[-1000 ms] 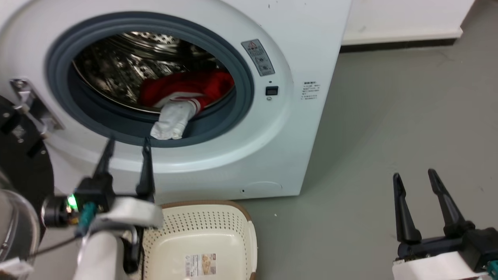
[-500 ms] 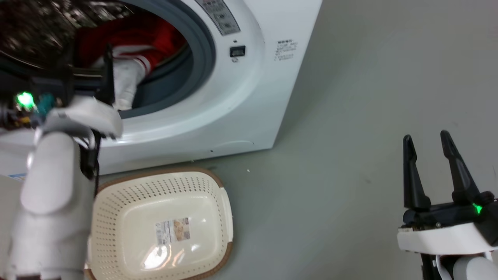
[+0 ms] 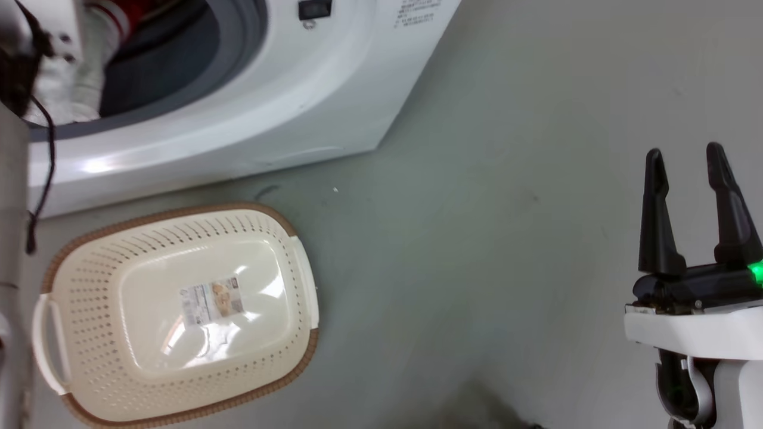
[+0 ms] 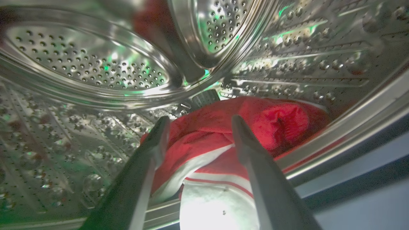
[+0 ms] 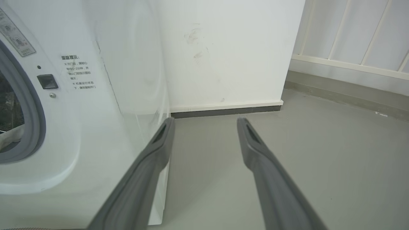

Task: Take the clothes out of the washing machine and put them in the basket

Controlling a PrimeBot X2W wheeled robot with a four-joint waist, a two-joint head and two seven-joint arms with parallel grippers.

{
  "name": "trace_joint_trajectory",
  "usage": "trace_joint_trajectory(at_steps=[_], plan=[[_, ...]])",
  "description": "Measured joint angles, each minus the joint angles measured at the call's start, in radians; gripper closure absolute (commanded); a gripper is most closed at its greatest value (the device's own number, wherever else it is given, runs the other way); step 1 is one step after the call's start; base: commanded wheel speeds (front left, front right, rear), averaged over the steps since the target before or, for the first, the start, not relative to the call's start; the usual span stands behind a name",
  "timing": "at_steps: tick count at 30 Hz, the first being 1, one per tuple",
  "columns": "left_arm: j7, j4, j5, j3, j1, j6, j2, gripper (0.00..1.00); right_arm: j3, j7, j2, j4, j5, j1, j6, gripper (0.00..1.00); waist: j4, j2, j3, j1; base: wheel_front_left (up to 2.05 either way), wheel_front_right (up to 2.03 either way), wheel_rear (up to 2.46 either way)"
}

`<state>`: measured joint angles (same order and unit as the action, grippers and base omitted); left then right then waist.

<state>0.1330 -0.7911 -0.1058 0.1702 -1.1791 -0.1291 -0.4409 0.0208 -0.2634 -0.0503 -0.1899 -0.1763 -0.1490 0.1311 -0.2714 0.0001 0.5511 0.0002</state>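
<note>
Hanging inside the perforated steel drum [image 4: 80, 70], the left gripper [image 4: 200, 119] has its two dark fingers spread wide with nothing pinched between them. Their tips are poised right over the clothes [image 4: 217, 140], though I cannot tell whether they touch the fabric. The clothes are a crumpled red heap with a white band and thin red-and-white stripes, lying at the low front of the drum. A white part spills forward over the lip toward the grey door seal.

Off to the other side, the right gripper [image 3: 684, 150] is held above the grey floor [image 3: 477, 238], its fingers parted and empty. It is well apart from the washing machine [image 3: 238, 131], pointing past the machine's corner toward a white wall [image 5: 223, 48].

The basket [image 3: 179, 211] sits on the floor just in front of the machine, below the porthole. Its brown rim is near the machine's base but not touching it, and a label sticker [image 3: 211, 302] shows on its glossy cream bottom.
</note>
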Motion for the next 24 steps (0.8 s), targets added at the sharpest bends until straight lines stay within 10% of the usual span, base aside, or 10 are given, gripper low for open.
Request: trace_joint_trajectory(at_steps=[24], plan=[[0.642,-0.103,-0.212,0.2,-0.495,0.009,-0.169,0.0,-0.032,0.0,0.0,-0.072,-0.105,-0.103,0.0,0.0,-0.12,0.0,0.307,0.0,0.0,0.0,0.0]])
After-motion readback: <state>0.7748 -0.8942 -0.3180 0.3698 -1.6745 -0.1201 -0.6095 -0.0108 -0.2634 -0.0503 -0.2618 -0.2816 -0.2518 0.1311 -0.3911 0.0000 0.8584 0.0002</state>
